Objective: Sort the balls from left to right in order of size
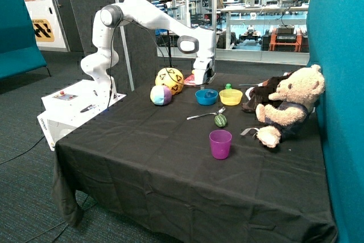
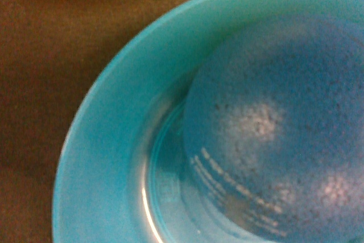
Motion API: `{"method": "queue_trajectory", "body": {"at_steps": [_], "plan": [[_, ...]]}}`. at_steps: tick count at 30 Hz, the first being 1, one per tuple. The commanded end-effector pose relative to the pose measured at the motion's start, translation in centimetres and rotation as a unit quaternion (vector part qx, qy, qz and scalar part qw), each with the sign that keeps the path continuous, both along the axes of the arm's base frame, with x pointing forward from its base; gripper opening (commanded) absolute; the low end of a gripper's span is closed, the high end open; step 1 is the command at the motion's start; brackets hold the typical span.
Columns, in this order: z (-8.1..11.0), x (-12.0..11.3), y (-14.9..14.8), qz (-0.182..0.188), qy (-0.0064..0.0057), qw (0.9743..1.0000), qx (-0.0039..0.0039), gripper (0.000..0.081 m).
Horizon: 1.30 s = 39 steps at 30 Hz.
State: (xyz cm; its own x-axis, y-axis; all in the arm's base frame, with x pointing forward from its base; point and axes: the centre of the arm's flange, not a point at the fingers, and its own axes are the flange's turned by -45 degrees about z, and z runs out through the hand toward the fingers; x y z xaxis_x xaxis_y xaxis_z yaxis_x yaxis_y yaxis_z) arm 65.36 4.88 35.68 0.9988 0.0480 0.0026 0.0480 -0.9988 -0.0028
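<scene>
In the outside view, the white Franka arm reaches over the far edge of the black-clothed table (image 1: 142, 163), and its gripper (image 1: 203, 79) hangs just above the small blue plastic bowl (image 1: 206, 97) near that far edge. Whether the gripper is wide, narrow or holding anything cannot be told here. Just beside the blue bowl, toward the teddy's side of the table, stands a yellow plastic bowl (image 1: 231, 97) with a small green object (image 1: 228, 86) at its far rim. Toward the far corner on the arm's base side lie two balls touching each other: a large yellow ball with black triangle markings (image 1: 169, 79) and, in front of it, a smaller soft ball in pastel patches (image 1: 161, 95). Nearer the middle of the table lie a metal fork (image 1: 205, 114) and, just beside it, a small dark green striped ball (image 1: 220, 120). A purple plastic cup (image 1: 220, 144) stands upright closer to the near edge. A tan teddy bear in a dark vest (image 1: 290, 105) sits at the side edge by the teal wall. In the wrist view, a blue foam-like ball (image 2: 273, 135) with a rough, speckled surface rests inside the blue bowl, against its inner wall, and a strip of the yellow bowl's rim shows beyond on the dark cloth. The gripper's own parts do not show here.
</scene>
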Motion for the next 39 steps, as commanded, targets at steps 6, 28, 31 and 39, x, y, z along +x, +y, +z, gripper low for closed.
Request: {"method": "queue_trajectory", "body": {"at_steps": [6, 28, 31, 39], "plan": [[-0.7, 0.6, 0.4, 0.002, 0.0012, 1.0000, -0.00148, 0.0602], [-2.2, 1.5, 0.7, 0.007, 0.0012, 1.0000, -0.00149, 0.0572], [-2.2, 1.7, 0.8, 0.009, 0.0012, 1.0000, -0.00149, 0.0572], [-2.1, 2.2, 0.9, 0.011, 0.0012, 0.9999, -0.00149, 0.0572]]}}
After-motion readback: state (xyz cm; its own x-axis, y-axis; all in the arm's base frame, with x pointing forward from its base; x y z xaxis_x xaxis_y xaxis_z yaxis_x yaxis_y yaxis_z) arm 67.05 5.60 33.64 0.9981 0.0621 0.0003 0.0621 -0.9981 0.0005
